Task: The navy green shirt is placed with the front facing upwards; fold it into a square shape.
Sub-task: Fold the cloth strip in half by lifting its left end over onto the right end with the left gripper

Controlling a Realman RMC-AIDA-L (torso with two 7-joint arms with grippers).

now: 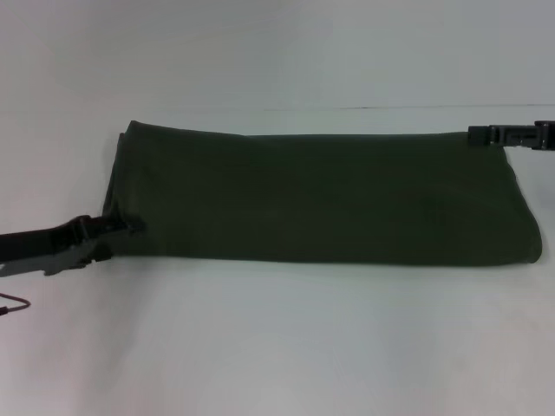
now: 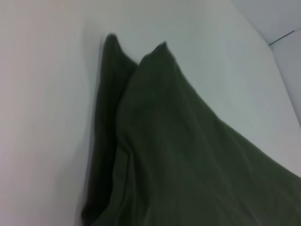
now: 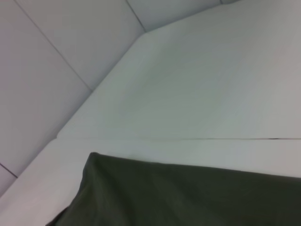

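A: Where do we find the navy green shirt [image 1: 321,195]?

B: We see it lying across the middle of the white surface [image 1: 277,347] as a long folded band, running from our left side to our right, with no lettering showing.

A: And our left gripper [image 1: 130,227]?

B: It sits at the shirt's near left corner, its tips at the cloth edge. We cannot tell whether it is pinching the fabric or how wide it stands.

A: What does its wrist camera give us?

B: Two stacked layers of the shirt [image 2: 178,155] ending in pointed corners on the surface [image 2: 42,94]; none of the gripper itself.

A: Our right gripper [image 1: 475,133]?

B: It is at the far right corner, level with the shirt's back edge. We cannot tell its opening either. Its wrist camera shows only a shirt corner [image 3: 178,197] on the surface [image 3: 197,94].
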